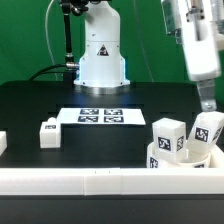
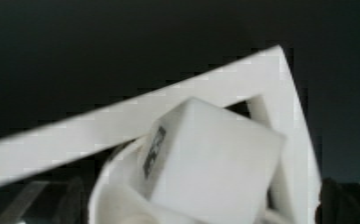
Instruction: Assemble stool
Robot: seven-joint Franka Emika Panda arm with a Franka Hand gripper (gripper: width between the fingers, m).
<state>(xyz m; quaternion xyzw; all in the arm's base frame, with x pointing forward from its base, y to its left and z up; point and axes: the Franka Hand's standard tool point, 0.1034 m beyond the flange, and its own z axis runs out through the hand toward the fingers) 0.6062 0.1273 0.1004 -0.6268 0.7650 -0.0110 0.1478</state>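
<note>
Tool [image 1: 207,104] hangs at the exterior view's right, just above the stool parts, blurred in that view. In the wrist view we see dim grey fingers [image 2: 31,200] at either side of a white leg [image 2: 203,150]. They stand apart, with a gap to the leg on both sides, and nothing is held.

Seat disc [image 1: 186,160] lies on the black worktop [image 1: 40,100] at the exterior view's right, close against the white border rail [image 1: 90,181]. It carries two tagged legs: one [image 1: 167,135] upright toward the exterior view's left and another [image 1: 208,130] leaning directly under the tool. We cannot tell whether either is seated in a hole or only resting on top.

Third tagged leg [image 1: 48,132] lies loose on the worktop, well apart from the seat, toward the exterior view's left. Another white part [image 1: 2,143] is cut by the picture edge, and we cannot identify it.

Marker board [image 1: 100,116] lies flat mid-worktop, in front of the arm's white base [image 1: 101,55].

Wrist view: a corner of the rail [image 2: 195,85] runs behind the leg.
</note>
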